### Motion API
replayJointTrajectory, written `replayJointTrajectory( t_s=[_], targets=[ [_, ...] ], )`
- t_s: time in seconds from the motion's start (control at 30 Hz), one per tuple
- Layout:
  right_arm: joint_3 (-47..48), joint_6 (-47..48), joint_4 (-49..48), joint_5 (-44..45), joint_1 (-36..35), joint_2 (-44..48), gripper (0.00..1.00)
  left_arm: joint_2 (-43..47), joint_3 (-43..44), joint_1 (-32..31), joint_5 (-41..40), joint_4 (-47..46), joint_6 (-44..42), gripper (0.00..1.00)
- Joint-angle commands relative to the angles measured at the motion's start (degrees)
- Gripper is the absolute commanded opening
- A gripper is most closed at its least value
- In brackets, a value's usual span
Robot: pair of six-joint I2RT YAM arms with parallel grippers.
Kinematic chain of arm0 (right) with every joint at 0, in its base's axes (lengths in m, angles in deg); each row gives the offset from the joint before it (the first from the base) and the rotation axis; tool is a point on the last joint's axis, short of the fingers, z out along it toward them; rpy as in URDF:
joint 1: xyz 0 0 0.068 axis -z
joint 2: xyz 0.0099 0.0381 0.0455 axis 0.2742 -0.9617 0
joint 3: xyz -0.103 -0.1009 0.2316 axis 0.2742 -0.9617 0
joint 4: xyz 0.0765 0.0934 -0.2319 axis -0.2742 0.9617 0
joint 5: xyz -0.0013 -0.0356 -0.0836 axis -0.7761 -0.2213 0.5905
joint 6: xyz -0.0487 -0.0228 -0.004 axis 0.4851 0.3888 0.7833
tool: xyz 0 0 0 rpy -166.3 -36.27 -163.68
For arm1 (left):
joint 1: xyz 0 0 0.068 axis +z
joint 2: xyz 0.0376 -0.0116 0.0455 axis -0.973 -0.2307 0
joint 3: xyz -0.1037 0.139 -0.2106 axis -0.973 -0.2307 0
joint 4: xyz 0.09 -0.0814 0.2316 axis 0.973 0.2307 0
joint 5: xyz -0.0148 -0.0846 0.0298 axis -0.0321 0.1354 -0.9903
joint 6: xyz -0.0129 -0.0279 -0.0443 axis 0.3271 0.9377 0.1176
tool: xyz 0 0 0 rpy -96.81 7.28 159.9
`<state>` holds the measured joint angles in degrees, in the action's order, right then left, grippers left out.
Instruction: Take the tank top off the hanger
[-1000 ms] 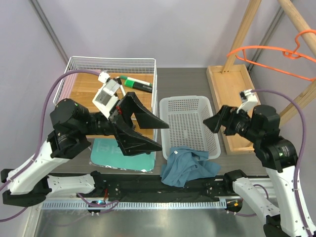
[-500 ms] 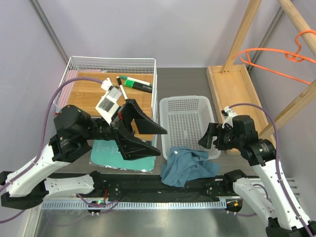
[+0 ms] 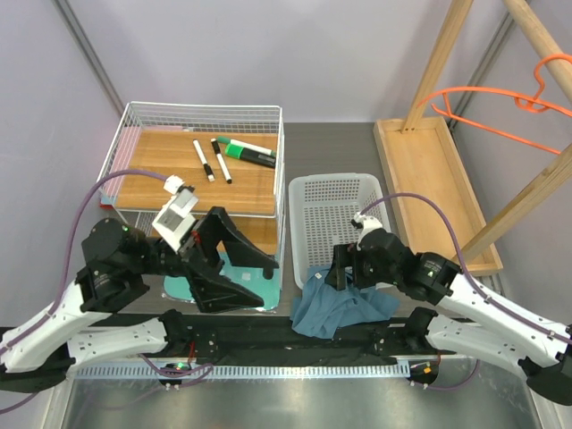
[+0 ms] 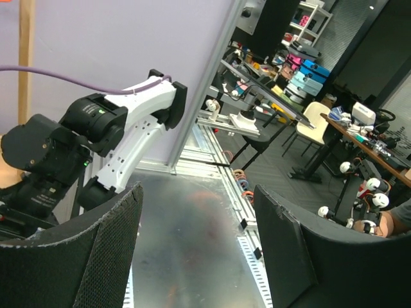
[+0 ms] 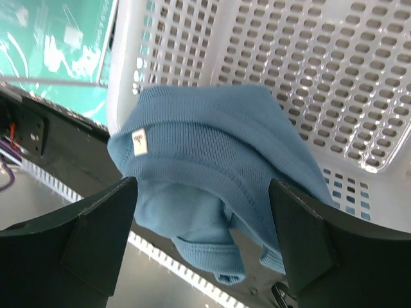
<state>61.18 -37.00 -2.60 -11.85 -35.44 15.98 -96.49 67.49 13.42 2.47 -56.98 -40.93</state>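
The teal-blue tank top (image 3: 342, 304) lies crumpled over the near rim of the white basket (image 3: 338, 214) and onto the black base. It is off the orange hanger (image 3: 487, 105), which hangs bare by its hook on the wooden rack at the far right. My right gripper (image 3: 332, 273) hovers open just above the tank top. In the right wrist view the tank top (image 5: 212, 167) fills the space under the right gripper (image 5: 202, 221), untouched. My left gripper (image 3: 265, 281) stands open over the mint mat and holds nothing; the left wrist view shows only bare metal under this gripper (image 4: 196, 231).
A wire basket (image 3: 134, 121) at the back left holds a wooden board, two pens and a green marker (image 3: 247, 151). A mint-green mat (image 3: 192, 284) lies under the left arm. A wooden tray (image 3: 431, 179) and slanted rack beams (image 3: 527, 192) stand to the right.
My right arm swung down and left from beside the wooden tray to above the tank top. My left arm dropped and drew back toward the near edge. Both grippers stayed open.
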Motion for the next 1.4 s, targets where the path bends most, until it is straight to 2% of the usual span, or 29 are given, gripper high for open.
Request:
replayJointTrajectory(
  t_s=[0.0, 0.1, 0.13, 0.17, 0.23, 0.33, 0.4, 0.5, 0.6, 0.7, 0.73, 0.77, 0.9, 1.03, 1.17, 1.37],
  targets=[
    [-0.93, -3.68, -7.21, 4.86, -0.5, -1.06, 0.89, 3.31, -2.68, -0.04, 0.38, -0.92, 1.04, 0.7],
    [-3.3, -3.94, -8.96, 4.68, -0.85, -2.12, 0.84, 5.07, -4.7, -0.04, -0.94, 0.22, 0.87, 0.7],
    [-4.17, -4.03, -10.01, 4.51, -0.85, -1.94, 0.8, 5.51, -5.06, -0.04, -1.21, 0.23, 0.87, 0.71],
    [-4.88, -4.12, -11.07, 3.9, -0.85, -1.59, 0.71, 6.39, -6.19, -0.04, -1.39, 0.32, 1.04, 0.7],
    [-5.33, -4.29, -11.69, 2.66, -0.85, -1.59, 0.69, 6.92, -6.9, -0.04, -1.65, 0.49, 1.22, 0.7],
    [-5.76, -3.5, -10.73, 1.61, -0.85, -1.94, 0.59, 8.06, -7.96, -0.04, -1.91, 1.02, 1.48, 0.7],
    [-7.07, -4.11, -11.51, 0.21, -0.85, -1.24, 0.47, 9.2, -9.01, -0.04, -2.09, 1.11, 1.66, 0.7],
    [-9.62, -5.52, -14.58, -4.53, -0.85, 0.77, 0.42, 10.95, -10.42, -0.04, -3.49, 1.2, 1.92, 0.7],
    [-10.42, -6.57, -15.91, -8.24, -0.85, 3.06, 0.29, 12.37, -11.74, -0.04, -4.9, 1.63, 2.1, 0.7],
    [-8.68, -7.19, -14.25, -7.63, -0.85, 6.58, 0.1, 13.6, -12.26, -0.04, -5.34, 1.9, 2.27, 0.7],
    [-7.71, -7.37, -13.37, -6.15, -0.94, 8.41, 0.01, 13.6, -12.44, -0.04, -5.34, 1.9, 2.36, 0.71],
    [-6.57, -7.28, -11.62, -5.17, -0.94, 9.04, 0.01, 13.69, -12.44, -0.04, -5.52, 2.07, 2.45, 0.7],
    [4.47, -5.18, -5.73, 1.77, -0.85, 9.31, 0.01, 13.6, -13.06, -0.04, -6.13, 2.08, 2.54, 0.7],
    [16.88, -0.96, -1.68, 7.66, -0.85, 5.54, 0.01, 12.72, -13.15, -0.04, -6.4, 2.16, 2.54, 0.7],
    [31.82, 4.48, 0.87, 10.3, -0.85, -1.05, 0.01, 12.19, -12.97, -0.04, -6.31, 2.34, 2.63, 0.7],
    [60.27, 14.16, 4.04, 16.72, -0.85, -15.2, 0.01, 12.81, -14.02, -0.04, -7.63, 2.43, 2.54, 0.7]
  ],
)
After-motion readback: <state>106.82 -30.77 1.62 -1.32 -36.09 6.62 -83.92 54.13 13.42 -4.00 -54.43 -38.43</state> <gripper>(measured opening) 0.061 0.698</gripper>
